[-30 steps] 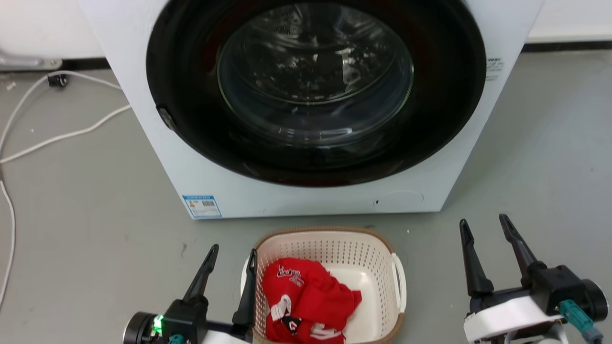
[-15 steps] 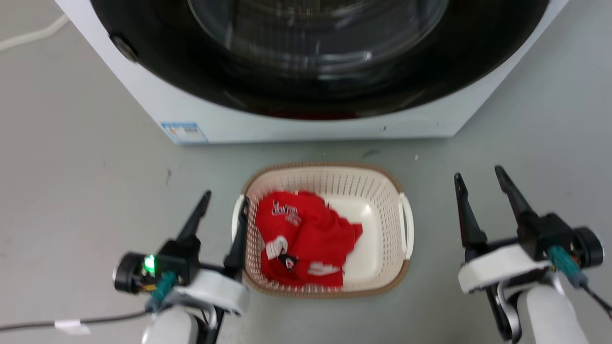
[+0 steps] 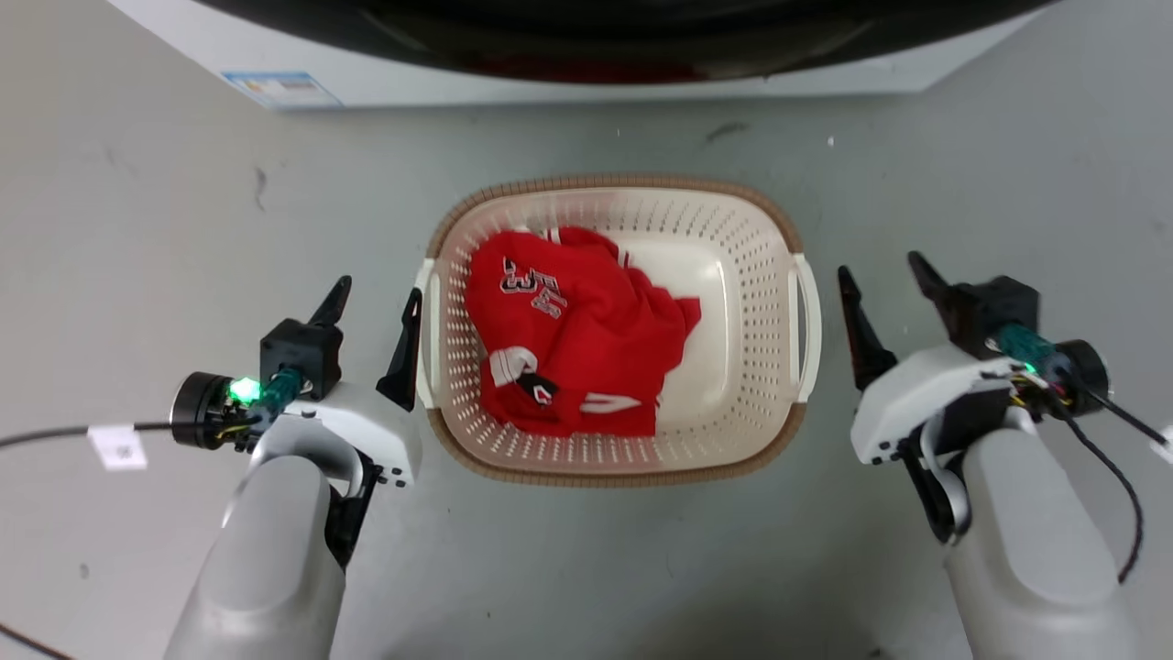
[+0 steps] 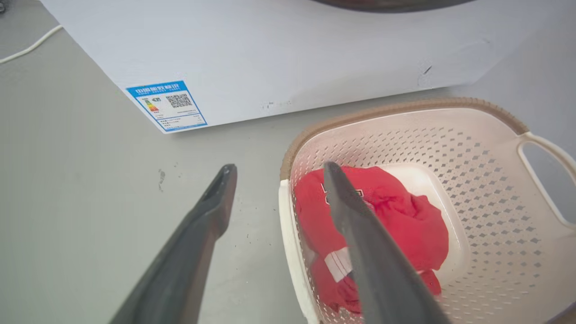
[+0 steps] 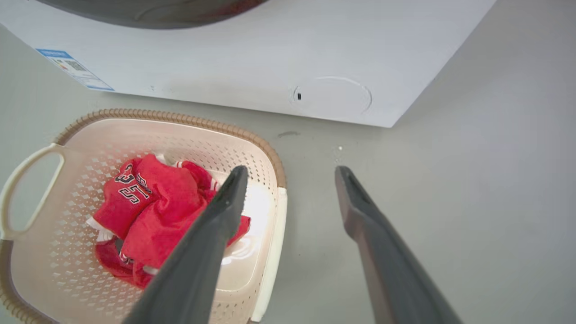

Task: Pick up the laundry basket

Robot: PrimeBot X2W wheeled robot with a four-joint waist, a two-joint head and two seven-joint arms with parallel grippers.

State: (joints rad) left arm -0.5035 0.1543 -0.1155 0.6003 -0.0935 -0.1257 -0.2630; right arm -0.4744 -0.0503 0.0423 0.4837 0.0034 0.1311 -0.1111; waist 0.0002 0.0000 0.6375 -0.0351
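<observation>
Basket: cream-white perforated plastic laundry basket with a brown woven-look rim, on the grey floor near the white washing machine front.
Inside: crumpled red jersey.
Left gripper: fingers apart, inner one beside the left white handle; contact unclear.
Right gripper: fingers apart, just beside the right white handle.
Nearby: black tagged cable.
</observation>
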